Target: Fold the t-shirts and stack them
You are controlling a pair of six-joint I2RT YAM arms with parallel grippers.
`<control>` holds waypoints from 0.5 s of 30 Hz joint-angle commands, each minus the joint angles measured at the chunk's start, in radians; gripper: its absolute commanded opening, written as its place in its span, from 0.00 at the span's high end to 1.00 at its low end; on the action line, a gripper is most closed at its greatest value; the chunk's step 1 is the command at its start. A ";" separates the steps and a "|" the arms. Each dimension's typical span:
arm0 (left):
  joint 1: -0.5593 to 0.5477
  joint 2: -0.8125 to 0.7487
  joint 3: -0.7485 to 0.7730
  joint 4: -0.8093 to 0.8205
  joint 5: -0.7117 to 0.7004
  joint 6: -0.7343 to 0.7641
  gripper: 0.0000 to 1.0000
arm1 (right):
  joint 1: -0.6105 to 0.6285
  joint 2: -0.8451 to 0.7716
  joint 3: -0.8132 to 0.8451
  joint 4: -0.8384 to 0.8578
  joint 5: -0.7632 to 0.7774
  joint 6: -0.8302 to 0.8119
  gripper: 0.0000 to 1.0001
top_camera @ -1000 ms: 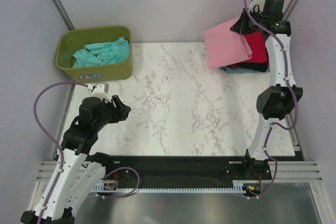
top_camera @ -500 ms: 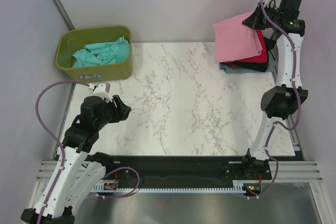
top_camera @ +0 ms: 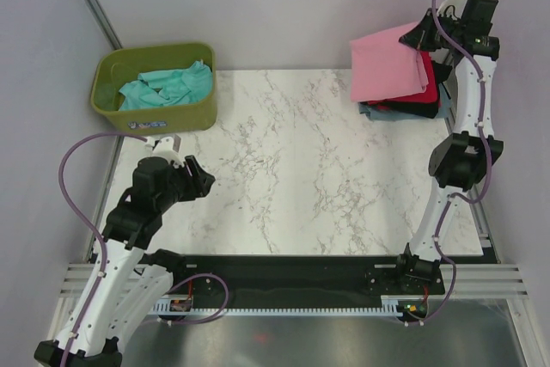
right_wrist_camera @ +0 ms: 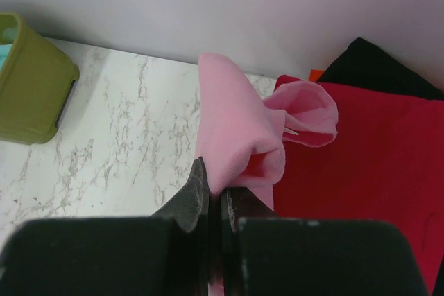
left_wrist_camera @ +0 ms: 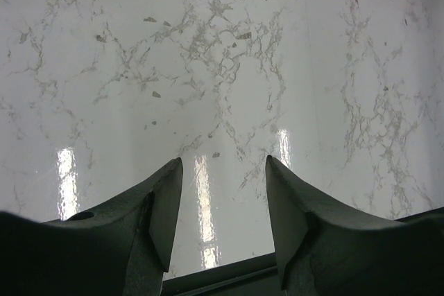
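Observation:
The folded pink t-shirt [top_camera: 385,64] hangs over a stack at the table's far right: a red t-shirt [top_camera: 418,92], a black one [top_camera: 412,112] and a grey-blue one [top_camera: 382,112] under it. My right gripper [top_camera: 418,33] is shut on the pink shirt's edge [right_wrist_camera: 239,136] and holds it above the red shirt [right_wrist_camera: 361,150]; the black shirt [right_wrist_camera: 378,67] shows behind. A teal t-shirt [top_camera: 166,86] lies crumpled in the tub. My left gripper [top_camera: 199,182] is open and empty above bare table [left_wrist_camera: 223,171].
The olive-green tub [top_camera: 155,118] stands at the far left; its corner shows in the right wrist view [right_wrist_camera: 31,88]. The marble table top [top_camera: 284,169] spans the middle. Grey walls close in on the sides and back.
My right gripper has carried the pink shirt right and back over the stack, then settled a little. The left arm has not moved.

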 commanded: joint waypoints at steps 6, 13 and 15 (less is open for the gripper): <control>0.002 0.022 0.000 0.034 0.011 0.027 0.42 | -0.041 0.106 0.099 0.120 -0.046 0.009 1.00; 0.000 0.028 -0.001 0.035 0.005 0.027 0.42 | -0.089 0.163 0.104 0.258 -0.021 0.044 1.00; 0.000 0.031 -0.001 0.035 0.005 0.027 0.42 | -0.096 0.174 0.113 0.282 -0.016 0.050 1.00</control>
